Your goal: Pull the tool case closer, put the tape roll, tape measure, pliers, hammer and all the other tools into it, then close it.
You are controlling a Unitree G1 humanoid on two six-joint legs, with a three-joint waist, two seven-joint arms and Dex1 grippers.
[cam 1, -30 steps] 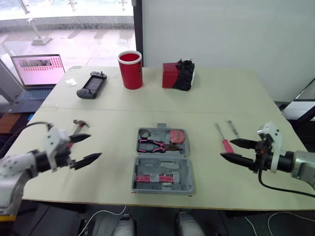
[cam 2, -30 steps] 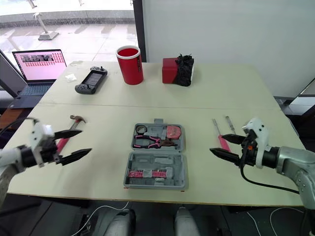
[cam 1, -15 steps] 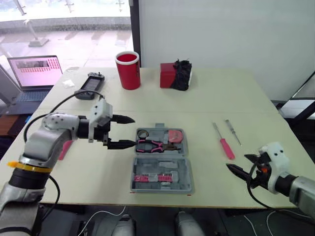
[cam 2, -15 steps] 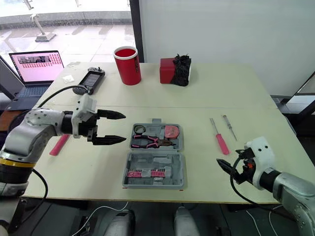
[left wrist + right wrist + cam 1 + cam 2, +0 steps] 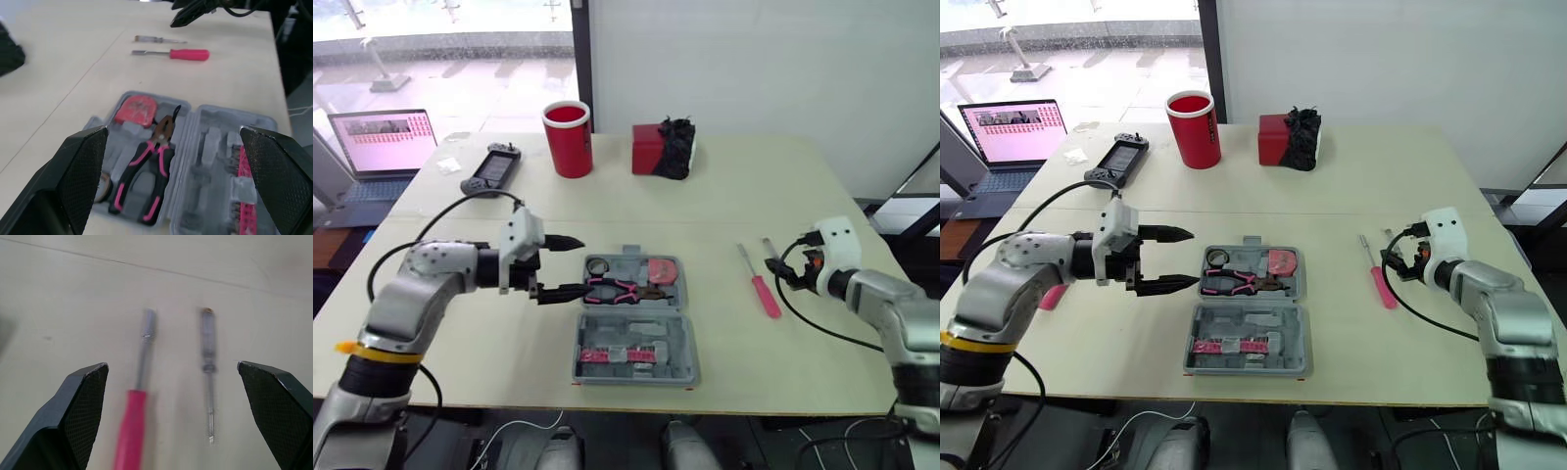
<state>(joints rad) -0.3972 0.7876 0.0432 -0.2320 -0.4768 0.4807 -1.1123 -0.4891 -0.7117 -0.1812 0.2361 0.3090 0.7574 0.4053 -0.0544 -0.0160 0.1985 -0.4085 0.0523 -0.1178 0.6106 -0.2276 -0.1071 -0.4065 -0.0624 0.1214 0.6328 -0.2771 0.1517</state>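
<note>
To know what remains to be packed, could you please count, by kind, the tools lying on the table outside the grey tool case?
Screwdrivers: 2, the red-handled screwdriver and the thin clear-handled screwdriver
Hammers: 1, the pink-handled hammer, partly hidden
Total: 3

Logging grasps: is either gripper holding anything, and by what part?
Nothing held. Left gripper is open beside the case; right gripper is open by the screwdrivers.
</note>
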